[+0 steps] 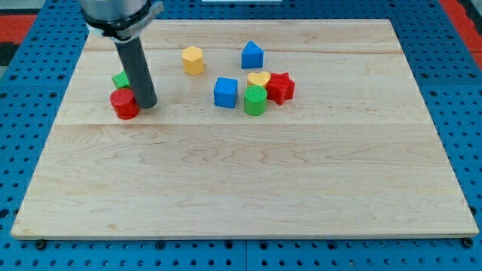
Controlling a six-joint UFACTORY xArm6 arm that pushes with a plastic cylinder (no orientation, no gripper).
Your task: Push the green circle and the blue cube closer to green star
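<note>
The green circle [255,100] stands near the board's middle top, touching the yellow heart [258,79] and the red star [281,87]. The blue cube [225,92] sits just left of the green circle. The green star [120,79] is at the view's left, mostly hidden behind my rod. My tip [147,104] rests just right of the red cylinder [124,104] and below the green star, well left of the blue cube.
A yellow hexagon block [193,59] lies at the top, left of centre. A blue house-shaped block [252,55] stands above the yellow heart. The wooden board [241,188] lies on a blue perforated surface.
</note>
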